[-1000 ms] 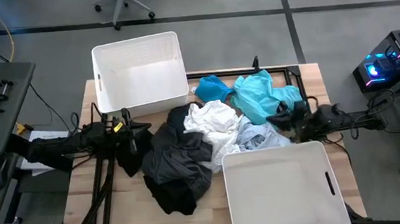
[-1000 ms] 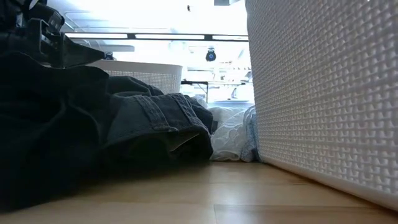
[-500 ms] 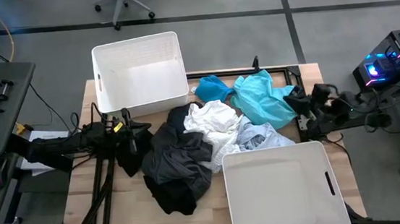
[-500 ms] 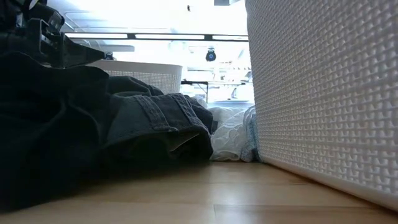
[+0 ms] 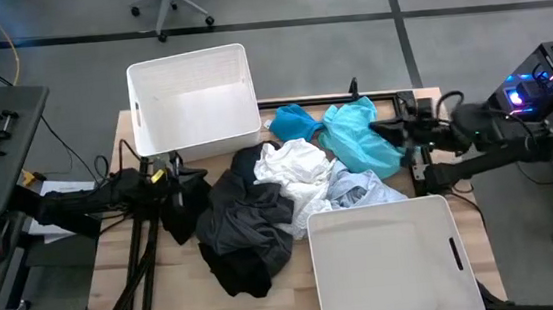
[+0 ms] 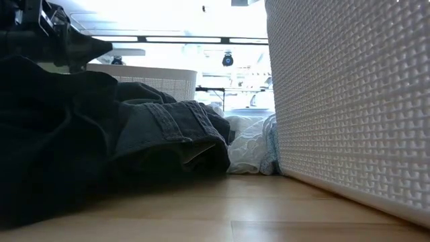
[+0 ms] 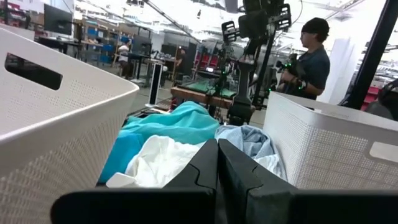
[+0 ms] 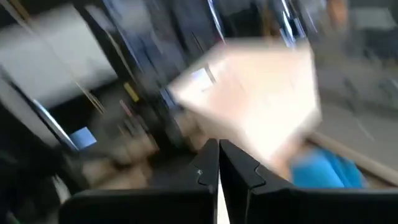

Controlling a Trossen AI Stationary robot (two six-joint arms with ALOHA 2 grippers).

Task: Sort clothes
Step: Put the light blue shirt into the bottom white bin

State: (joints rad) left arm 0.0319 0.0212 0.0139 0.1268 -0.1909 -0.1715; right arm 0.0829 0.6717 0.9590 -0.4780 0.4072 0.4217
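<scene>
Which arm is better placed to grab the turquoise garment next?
Right, probably. The right gripper, shut and empty, is raised well above the turquoise garment. The left gripper, also shut, is across the pile at the dark clothes.

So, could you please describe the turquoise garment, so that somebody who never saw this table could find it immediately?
Start at the wooden table with two white bins. Between the bins lies a heap of clothes; go to its far right corner. The turquoise garment lies there, next to a smaller bright blue piece, and it is the only greenish-blue one, paler than that neighbour.
</scene>
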